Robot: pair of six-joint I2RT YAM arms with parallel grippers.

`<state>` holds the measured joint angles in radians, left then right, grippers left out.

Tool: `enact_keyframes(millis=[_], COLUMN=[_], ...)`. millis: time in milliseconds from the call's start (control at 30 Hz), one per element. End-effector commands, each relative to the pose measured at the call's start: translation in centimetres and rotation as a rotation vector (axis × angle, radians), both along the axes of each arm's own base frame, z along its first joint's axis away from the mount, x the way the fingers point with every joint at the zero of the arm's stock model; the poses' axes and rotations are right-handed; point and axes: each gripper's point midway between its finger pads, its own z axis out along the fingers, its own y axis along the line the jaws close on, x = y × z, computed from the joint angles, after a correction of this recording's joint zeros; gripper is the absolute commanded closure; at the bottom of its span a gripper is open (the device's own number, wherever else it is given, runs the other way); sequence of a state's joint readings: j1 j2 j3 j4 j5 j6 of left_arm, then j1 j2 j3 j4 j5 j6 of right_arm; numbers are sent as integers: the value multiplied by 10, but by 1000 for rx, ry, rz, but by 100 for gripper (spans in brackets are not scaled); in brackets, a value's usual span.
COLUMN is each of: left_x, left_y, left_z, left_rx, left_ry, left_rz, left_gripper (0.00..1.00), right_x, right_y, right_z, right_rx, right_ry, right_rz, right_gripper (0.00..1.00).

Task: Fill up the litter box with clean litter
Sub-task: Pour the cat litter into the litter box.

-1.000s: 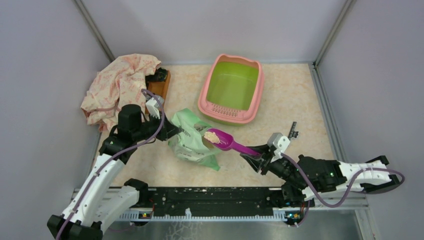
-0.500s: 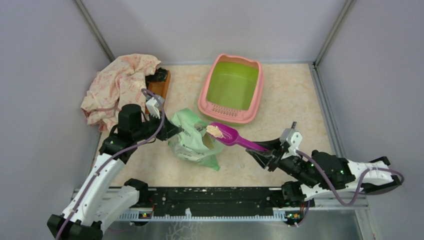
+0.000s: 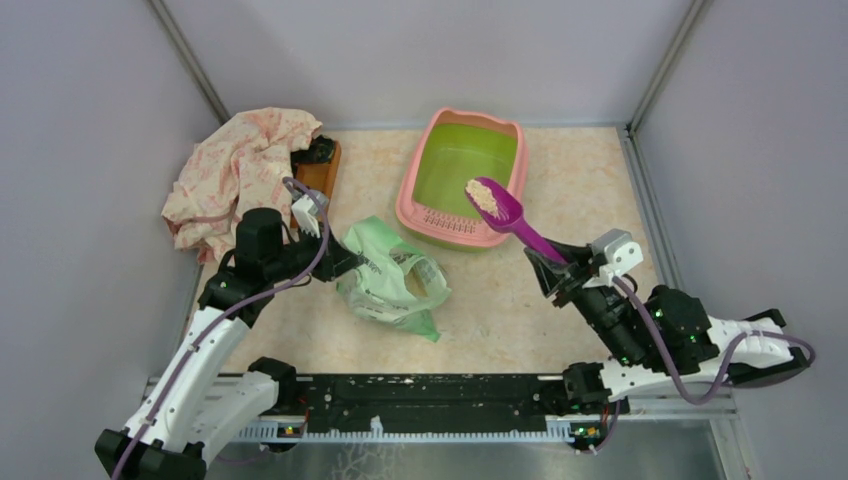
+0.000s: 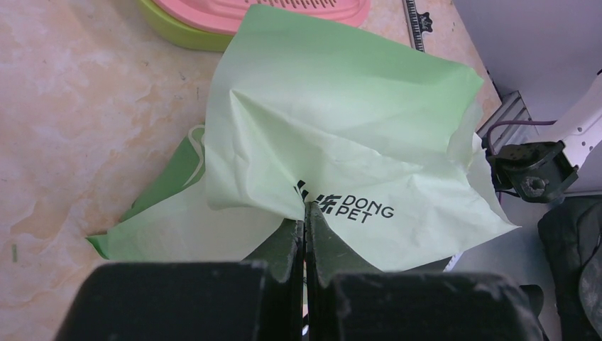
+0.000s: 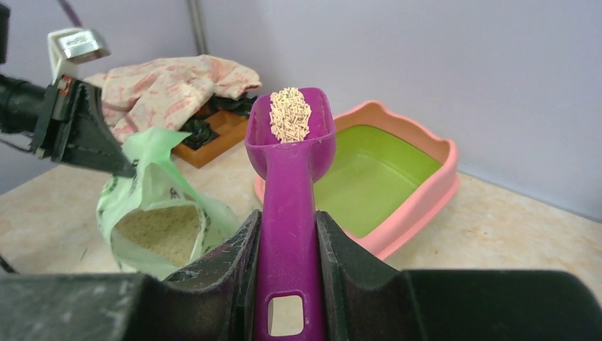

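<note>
Legible in the left wrist view only: black lettering "DONG PET" on the light green bag (image 4: 341, 135). Set in capitals on two lines, "DONG" above "PET", left-aligned. Preceded at 9 o'clock by a small black angular logo mark (image 4: 325, 202), partly lost in a crease of the film. Placed toward 6 o'clock of the bag's visible face, directly at 12 to 1 o'clock of the left pincer (image 4: 305, 213), clamped shut on the film just beside the print. Seen from the top camera only as dark marks on the same bag, too small to read.
</note>
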<state>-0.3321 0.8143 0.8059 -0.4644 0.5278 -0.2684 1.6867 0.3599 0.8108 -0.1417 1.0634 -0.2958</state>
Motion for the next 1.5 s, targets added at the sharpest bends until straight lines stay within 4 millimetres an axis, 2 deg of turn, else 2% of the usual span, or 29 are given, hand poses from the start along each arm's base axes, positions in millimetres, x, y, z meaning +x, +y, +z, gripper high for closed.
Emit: enact_keyframes(millis=[0, 100, 367, 500, 600, 767, 1067, 1200, 1233, 1367, 1467], left_x=[4, 1, -4, -7, -9, -10, -12, -13, -13, -15, -16], left_y=[-10, -10, -10, -9, -9, -9, -10, -11, -11, -10, -10], left_z=[49, 51, 60, 62, 63, 67, 70, 70, 71, 73, 74], left_rx=[-82, -88, -102, -102, -103, -107, -112, -119, -119, -119, -119], left_ry=[-173, -179, -192, -195, -197, -204, -210, -208, -208, -212, -216], left_rz=[-55, -62, -65, -66, -70, -75, -86, -91, -92, -94, -95], left_gripper=[100, 100, 100, 100, 100, 100, 100, 100, 100, 100, 100], right_x=[12, 12, 14, 30, 50, 93, 163, 199, 211, 241, 254], right_y=[-24, -17, 20, 35, 46, 64, 57, 52, 53, 52, 47], right_z=[35, 43, 74, 82, 74, 46, -13, -38, -53, -86, -117], right_rx=[39, 27, -30, -17, -34, -56, -65, -80, -108, -203, -308], right_ry=[-7, -19, -88, -87, -61, 39, 230, 366, 429, 592, 713], right_rz=[-127, -141, -147, -149, -148, -134, -165, -156, -159, -182, -226], right_gripper=[100, 100, 100, 100, 100, 100, 100, 100, 100, 100, 100])
